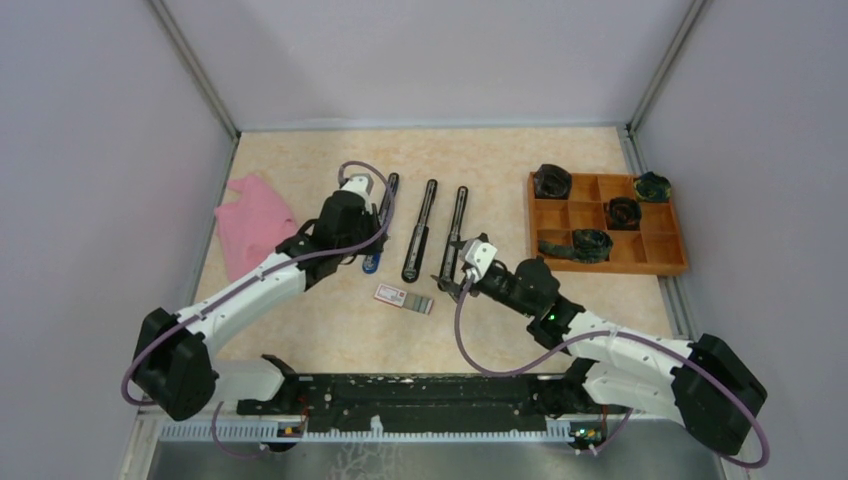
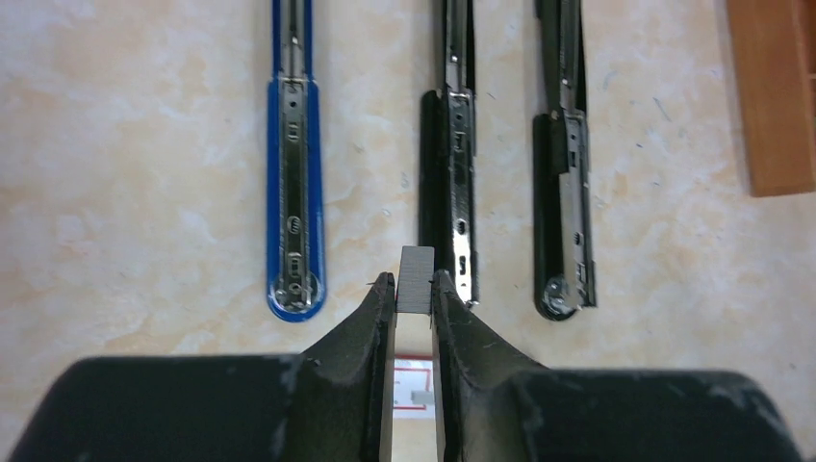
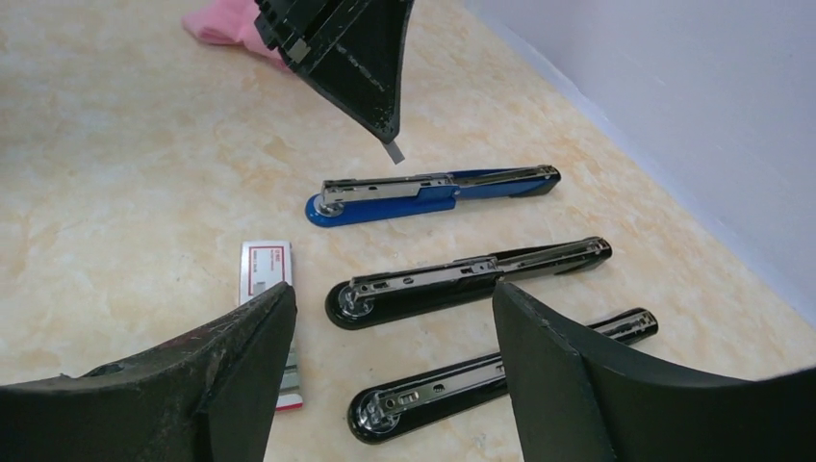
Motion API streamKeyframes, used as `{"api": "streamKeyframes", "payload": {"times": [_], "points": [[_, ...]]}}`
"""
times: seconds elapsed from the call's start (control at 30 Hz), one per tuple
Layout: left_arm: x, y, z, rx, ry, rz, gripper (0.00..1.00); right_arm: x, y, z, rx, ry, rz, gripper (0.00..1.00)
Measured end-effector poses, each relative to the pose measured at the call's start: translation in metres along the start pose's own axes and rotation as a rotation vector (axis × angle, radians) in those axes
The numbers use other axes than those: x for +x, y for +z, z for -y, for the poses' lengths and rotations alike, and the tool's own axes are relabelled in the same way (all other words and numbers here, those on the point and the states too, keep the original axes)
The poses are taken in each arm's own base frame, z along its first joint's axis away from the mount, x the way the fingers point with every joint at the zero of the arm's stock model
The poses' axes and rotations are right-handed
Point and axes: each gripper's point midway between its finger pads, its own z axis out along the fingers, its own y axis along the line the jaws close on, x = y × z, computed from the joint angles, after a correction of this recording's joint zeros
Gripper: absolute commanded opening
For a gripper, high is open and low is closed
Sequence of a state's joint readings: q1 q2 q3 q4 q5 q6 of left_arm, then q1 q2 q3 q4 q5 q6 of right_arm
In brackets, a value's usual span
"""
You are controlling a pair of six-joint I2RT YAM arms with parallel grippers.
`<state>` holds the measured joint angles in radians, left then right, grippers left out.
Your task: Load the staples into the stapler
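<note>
Three staplers lie opened flat side by side: a blue one (image 1: 374,262) (image 2: 293,192) (image 3: 423,192), a black middle one (image 1: 420,230) (image 2: 452,173) (image 3: 462,279) and a black right one (image 1: 456,232) (image 2: 566,192) (image 3: 452,385). My left gripper (image 1: 368,252) (image 2: 415,281) (image 3: 390,135) is shut on a grey staple strip (image 2: 417,279) (image 3: 395,152), held above the table between the blue and middle staplers' near ends. The white and red staples box (image 1: 403,298) (image 2: 414,385) (image 3: 265,269) lies flat near them. My right gripper (image 1: 448,280) (image 3: 395,289) is open and empty, raised beside the right stapler.
A pink cloth (image 1: 255,222) (image 3: 226,21) lies at the left. A wooden compartment tray (image 1: 610,268) (image 2: 775,96) with dark rolled items stands at the right. Grey walls enclose the table on three sides.
</note>
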<state>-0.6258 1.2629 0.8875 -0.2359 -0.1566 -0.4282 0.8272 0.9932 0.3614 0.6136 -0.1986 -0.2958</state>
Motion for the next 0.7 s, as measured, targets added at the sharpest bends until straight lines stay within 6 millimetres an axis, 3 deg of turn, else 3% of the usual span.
{"api": "streamKeyframes", "payload": {"times": [0.17,0.43,0.7], "points": [[-0.003,0.013,-0.018,-0.087,0.082,0.027,0.03,0.002,-0.005,0.01,0.092,0.079,0.033,0.77],[0.01,0.029,-0.044,-0.192,0.153,-0.017,0.02,0.015,-0.017,0.023,0.217,0.13,0.055,0.8],[0.018,0.04,-0.064,-0.245,0.16,-0.058,0.01,0.006,-0.02,0.041,0.32,0.153,0.111,0.85]]}}
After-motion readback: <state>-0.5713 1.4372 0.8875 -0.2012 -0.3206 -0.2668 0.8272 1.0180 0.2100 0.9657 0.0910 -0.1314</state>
